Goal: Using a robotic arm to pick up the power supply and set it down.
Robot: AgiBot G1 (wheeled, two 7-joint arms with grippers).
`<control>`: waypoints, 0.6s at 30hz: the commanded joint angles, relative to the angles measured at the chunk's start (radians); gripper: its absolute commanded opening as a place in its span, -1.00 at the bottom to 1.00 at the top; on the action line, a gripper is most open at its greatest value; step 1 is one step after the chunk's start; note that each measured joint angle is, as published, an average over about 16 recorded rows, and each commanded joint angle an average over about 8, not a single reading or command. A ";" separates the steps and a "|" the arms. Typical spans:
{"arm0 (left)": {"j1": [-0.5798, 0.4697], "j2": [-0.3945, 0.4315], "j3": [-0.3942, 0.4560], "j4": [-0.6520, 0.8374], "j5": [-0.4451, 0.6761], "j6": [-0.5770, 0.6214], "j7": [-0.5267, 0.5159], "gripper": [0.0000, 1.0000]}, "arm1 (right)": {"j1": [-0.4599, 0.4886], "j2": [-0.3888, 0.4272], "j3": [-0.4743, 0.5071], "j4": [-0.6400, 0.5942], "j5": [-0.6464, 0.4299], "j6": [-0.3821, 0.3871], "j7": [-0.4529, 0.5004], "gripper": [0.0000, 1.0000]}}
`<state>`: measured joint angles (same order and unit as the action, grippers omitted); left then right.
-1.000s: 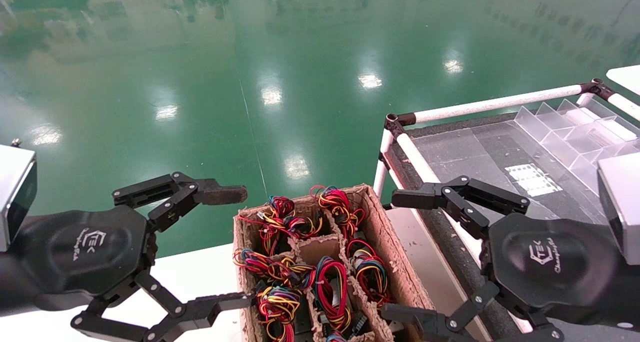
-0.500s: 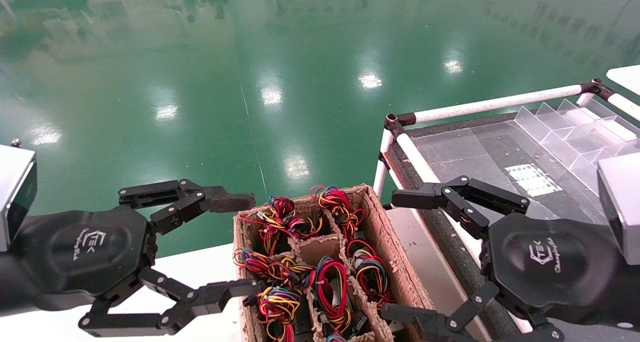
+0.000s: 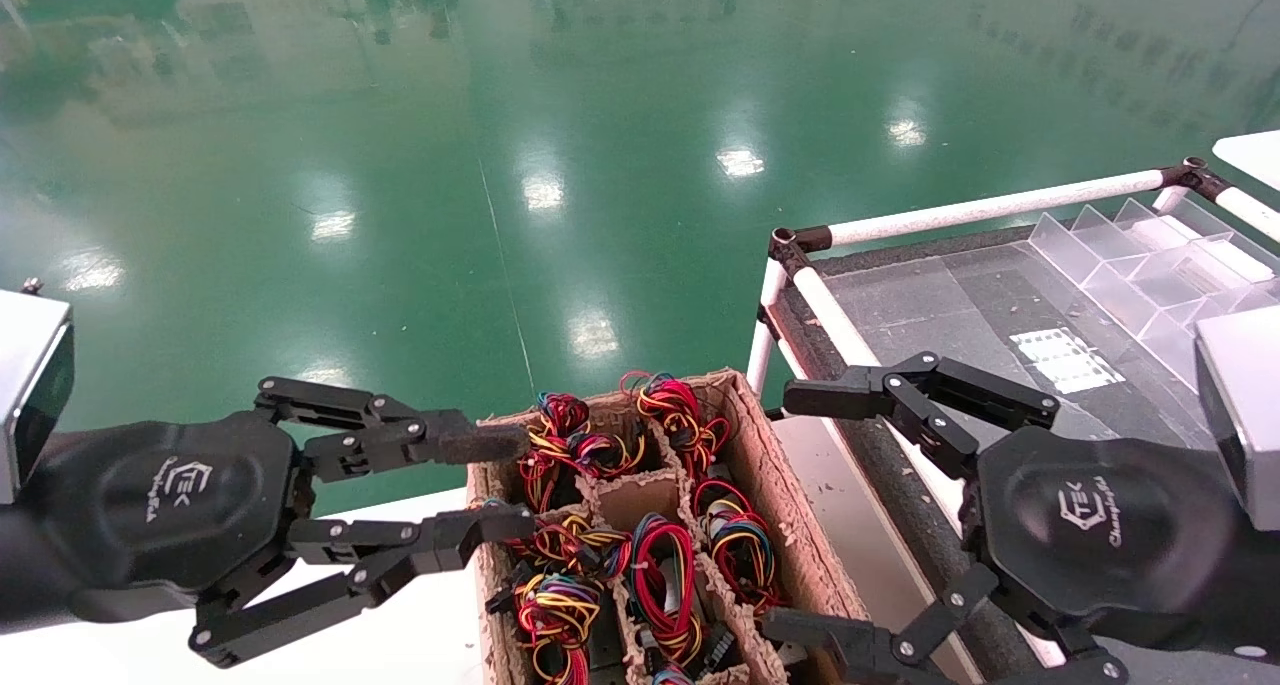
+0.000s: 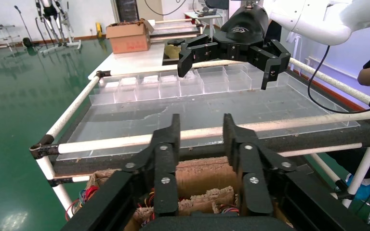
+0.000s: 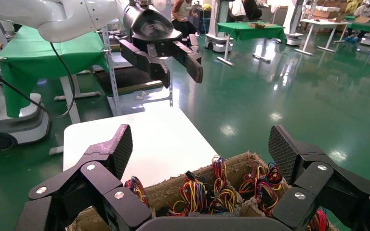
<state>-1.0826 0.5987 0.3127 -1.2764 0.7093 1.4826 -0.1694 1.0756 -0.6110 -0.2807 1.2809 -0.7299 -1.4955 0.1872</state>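
A torn cardboard box (image 3: 790, 505) with compartments holds several power supplies. Mostly their red, yellow and blue wire bundles (image 3: 660, 565) show; the grey bodies are largely hidden. My left gripper (image 3: 497, 485) hovers at the box's left rim. Its fingers are narrowed but apart, with nothing between them. In the left wrist view the left gripper (image 4: 201, 126) has the box (image 4: 207, 175) and the white-tube rack behind its gap. My right gripper (image 3: 795, 510) stands wide open at the box's right side. The right wrist view shows the right gripper (image 5: 200, 144) above the wire bundles (image 5: 197, 192).
The box stands on a white table (image 3: 400, 565). To the right is a rack of white tubes (image 3: 990, 205) with a dark top and a clear divided tray (image 3: 1150, 265). Green floor lies beyond.
My left gripper's fingers have drawn much closer together and edged right over the box's left rim. The right gripper has not moved.
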 commanded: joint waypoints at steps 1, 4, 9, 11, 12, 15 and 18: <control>0.000 0.000 0.000 0.000 0.000 0.000 0.000 -1.00 | 0.000 0.000 0.000 0.000 0.000 0.000 0.000 1.00; 0.000 0.000 0.000 0.000 0.000 0.000 0.000 -1.00 | 0.000 0.000 0.000 0.000 0.000 0.000 0.000 1.00; 0.000 0.000 0.000 0.000 0.000 0.000 0.000 -1.00 | 0.000 0.000 0.000 0.000 0.000 0.000 0.000 1.00; 0.000 0.000 0.000 0.000 0.000 0.000 0.000 -1.00 | 0.000 0.000 0.000 0.000 0.000 0.000 0.000 1.00; 0.000 0.000 0.000 0.000 0.000 0.000 0.000 -1.00 | 0.000 0.000 0.000 0.000 0.000 0.000 0.000 1.00; 0.000 0.000 0.000 0.000 0.000 0.000 0.000 -1.00 | 0.000 0.000 0.000 0.000 0.000 0.000 0.000 1.00; 0.000 0.000 0.000 0.000 0.000 0.000 0.000 -0.62 | 0.000 0.000 0.000 0.000 0.000 0.000 0.000 1.00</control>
<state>-1.0826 0.5987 0.3128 -1.2764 0.7093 1.4826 -0.1694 1.0756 -0.6110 -0.2807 1.2809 -0.7299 -1.4955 0.1873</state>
